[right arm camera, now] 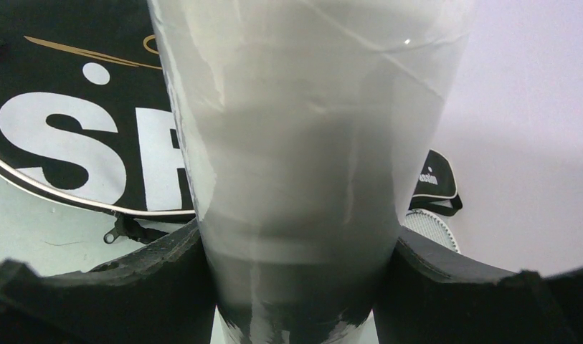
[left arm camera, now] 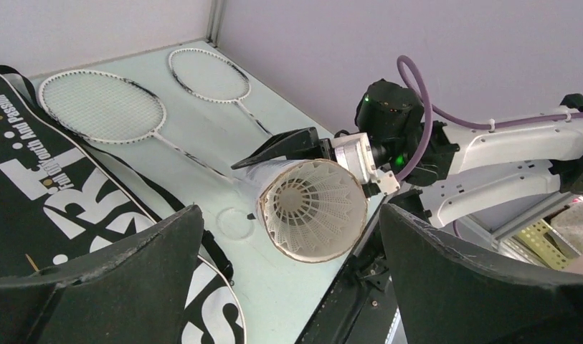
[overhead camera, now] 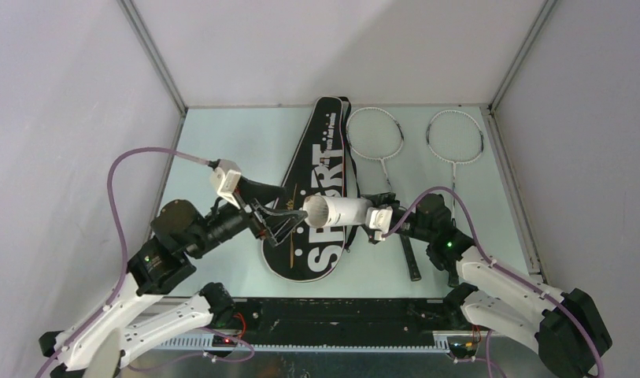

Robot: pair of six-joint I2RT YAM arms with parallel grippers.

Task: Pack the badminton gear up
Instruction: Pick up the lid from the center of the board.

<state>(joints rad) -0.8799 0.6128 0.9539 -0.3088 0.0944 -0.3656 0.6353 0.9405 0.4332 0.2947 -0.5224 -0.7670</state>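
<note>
My right gripper point(overhead camera: 371, 216) is shut on the long white tube point(overhead camera: 338, 211) and holds it level above the black "SPORT" bag point(overhead camera: 320, 169). The tube fills the right wrist view point(right arm camera: 302, 129) between my fingers. The tube's open mouth point(left arm camera: 313, 211) faces my left gripper point(overhead camera: 279, 220), which is open and empty just in front of it. A white shuttlecock point(left arm camera: 310, 204) sits inside the mouth; any others are hidden. Two white rackets point(overhead camera: 374, 134) point(overhead camera: 456, 138) lie at the back right.
The bag lies flat across the table's middle, and also shows in the left wrist view point(left arm camera: 51, 193). A black racket handle point(overhead camera: 411, 256) reaches towards the front edge under my right arm. Grey walls close in the table point(overhead camera: 222, 142) on three sides. A faint round ring point(left arm camera: 233, 223) lies on the table below the tube.
</note>
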